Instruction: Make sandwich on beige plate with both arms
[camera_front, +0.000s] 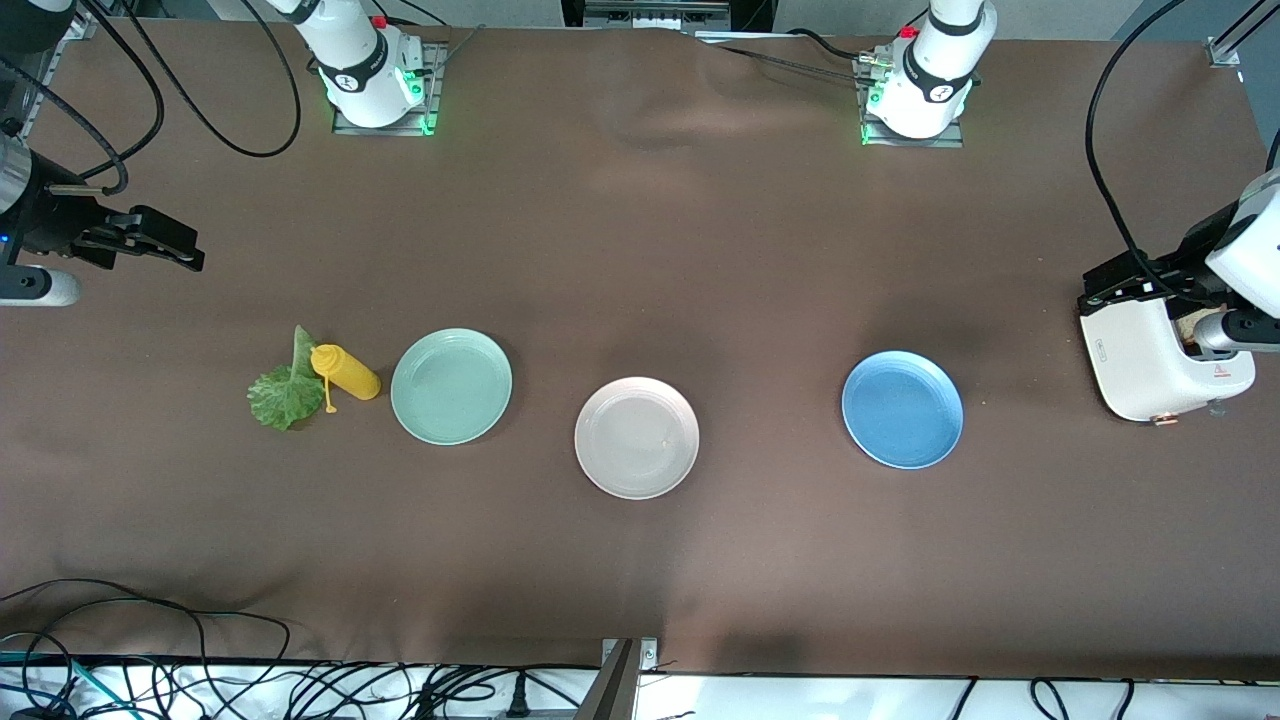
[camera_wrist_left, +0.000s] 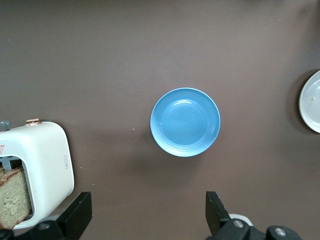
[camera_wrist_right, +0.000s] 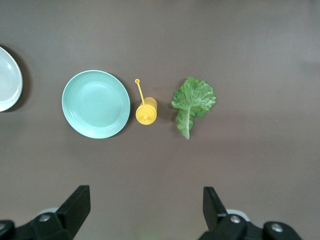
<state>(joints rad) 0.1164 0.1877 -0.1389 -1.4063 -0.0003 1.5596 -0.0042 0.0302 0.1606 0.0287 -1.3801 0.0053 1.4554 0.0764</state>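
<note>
On the table's middle sits the beige plate (camera_front: 636, 437), bare. Both grippers hang wide open, holding nothing: left gripper (camera_wrist_left: 147, 217) near the toaster (camera_front: 1160, 362), right gripper (camera_wrist_right: 145, 215) near the lettuce (camera_front: 283, 390). Pinch the bread (camera_wrist_left: 14, 196) gently by its edges.

Two glossy white arms are seen, each ringed by a dark grey joint band bearing a small white mark. Green lights glow at both bases, which are bolted to grey metal plates. Black cables are looped alongside. Both end effectors are black, with two blocky fingers.
</note>
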